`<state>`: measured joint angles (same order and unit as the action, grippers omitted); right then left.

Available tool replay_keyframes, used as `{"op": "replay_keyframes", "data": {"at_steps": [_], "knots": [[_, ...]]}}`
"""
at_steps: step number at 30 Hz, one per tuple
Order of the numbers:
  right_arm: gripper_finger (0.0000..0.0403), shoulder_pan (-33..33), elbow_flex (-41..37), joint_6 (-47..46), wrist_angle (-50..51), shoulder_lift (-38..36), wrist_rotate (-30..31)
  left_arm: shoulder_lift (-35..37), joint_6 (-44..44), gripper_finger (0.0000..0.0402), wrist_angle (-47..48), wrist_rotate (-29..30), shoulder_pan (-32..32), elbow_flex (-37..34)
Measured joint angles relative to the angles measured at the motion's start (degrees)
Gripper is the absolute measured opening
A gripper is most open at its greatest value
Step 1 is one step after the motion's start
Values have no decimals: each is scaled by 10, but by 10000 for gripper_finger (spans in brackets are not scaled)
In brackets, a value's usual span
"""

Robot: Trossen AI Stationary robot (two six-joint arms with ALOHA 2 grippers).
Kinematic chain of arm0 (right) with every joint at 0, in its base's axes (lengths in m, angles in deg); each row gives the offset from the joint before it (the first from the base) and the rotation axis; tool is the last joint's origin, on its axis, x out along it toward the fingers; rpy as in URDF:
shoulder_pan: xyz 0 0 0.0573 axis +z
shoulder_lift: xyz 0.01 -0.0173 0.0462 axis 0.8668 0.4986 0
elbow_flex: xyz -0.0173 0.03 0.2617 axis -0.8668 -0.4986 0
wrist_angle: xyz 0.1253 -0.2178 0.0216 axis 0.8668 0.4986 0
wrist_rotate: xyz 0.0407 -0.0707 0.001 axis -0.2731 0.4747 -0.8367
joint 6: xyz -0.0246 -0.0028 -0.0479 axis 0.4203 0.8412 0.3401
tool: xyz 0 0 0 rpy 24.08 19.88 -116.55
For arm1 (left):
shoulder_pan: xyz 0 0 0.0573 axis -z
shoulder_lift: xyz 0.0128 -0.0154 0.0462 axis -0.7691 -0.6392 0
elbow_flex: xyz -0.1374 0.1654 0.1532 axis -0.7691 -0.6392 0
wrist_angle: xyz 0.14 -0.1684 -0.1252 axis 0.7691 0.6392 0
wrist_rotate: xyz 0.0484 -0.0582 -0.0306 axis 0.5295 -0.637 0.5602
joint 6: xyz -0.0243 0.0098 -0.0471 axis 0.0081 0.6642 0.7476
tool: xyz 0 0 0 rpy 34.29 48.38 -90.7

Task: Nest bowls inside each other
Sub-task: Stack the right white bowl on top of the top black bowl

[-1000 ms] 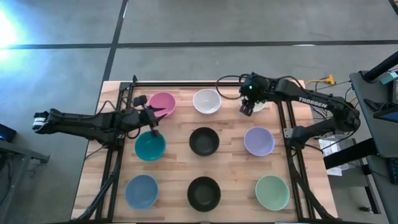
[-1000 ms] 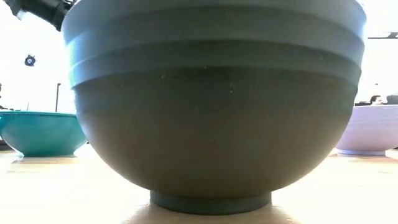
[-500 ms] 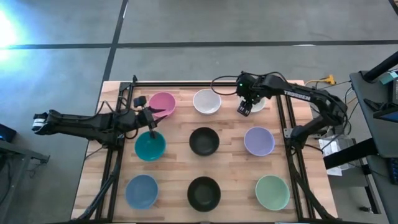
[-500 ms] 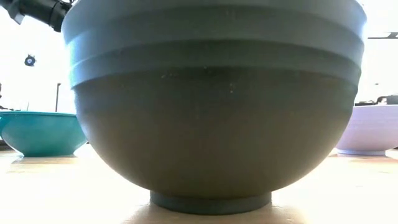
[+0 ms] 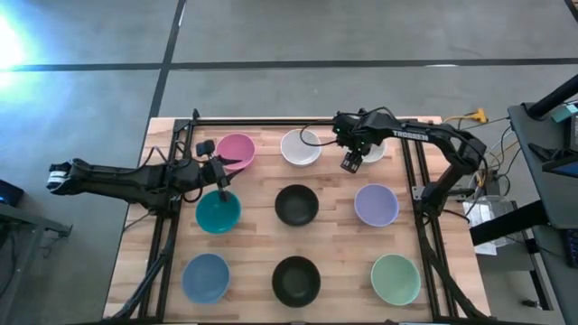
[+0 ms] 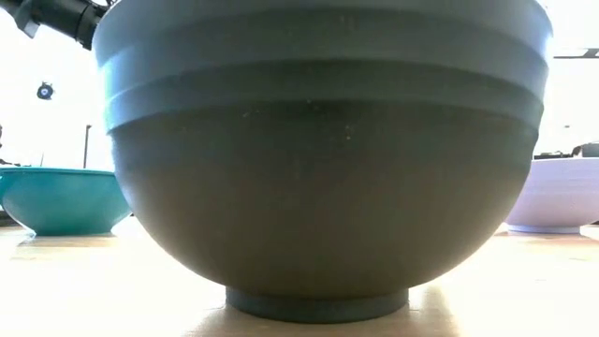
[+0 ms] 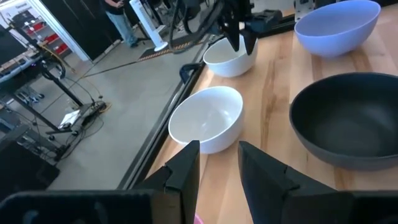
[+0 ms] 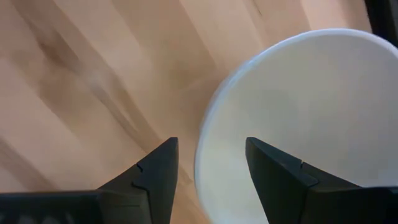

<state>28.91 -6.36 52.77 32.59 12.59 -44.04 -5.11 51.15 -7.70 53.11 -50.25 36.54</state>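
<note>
Nine bowls stand in three rows on the wooden table: pink (image 5: 236, 149), white (image 5: 300, 147), a second white one (image 5: 374, 151), teal (image 5: 218, 213), black (image 5: 296, 205), lavender (image 5: 376, 204), blue (image 5: 205, 277), black (image 5: 296, 280) and pale green (image 5: 396, 278). My right gripper (image 5: 350, 162) is open and points down over the left rim of the far-right white bowl (image 8: 298, 106). One finger stands outside the rim and one inside, and I see no touch. My left gripper (image 5: 223, 188) is open and empty between the pink and teal bowls.
A black metal frame (image 5: 411, 181) runs along the table's far edge and both sides. In the low view the near black bowl (image 6: 318, 159) fills the picture, with the teal bowl (image 6: 61, 198) and the lavender bowl (image 6: 562, 192) behind it. A person stands beyond the table (image 7: 118, 18).
My right gripper has moved a little toward the table's left and near edge, from over the far-right white bowl to its left rim, while its arm has swung left. My left arm has kept still.
</note>
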Motion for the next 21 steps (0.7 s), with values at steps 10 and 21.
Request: {"op": "replay_keyframes", "data": {"at_steps": [10,21], "knots": [[174,0,0,19,22,36,-1,-3,1,95,1,0,0,0],[19,0,-2,30,32,43,-5,-2,2,95,0,-1,0,0]]}}
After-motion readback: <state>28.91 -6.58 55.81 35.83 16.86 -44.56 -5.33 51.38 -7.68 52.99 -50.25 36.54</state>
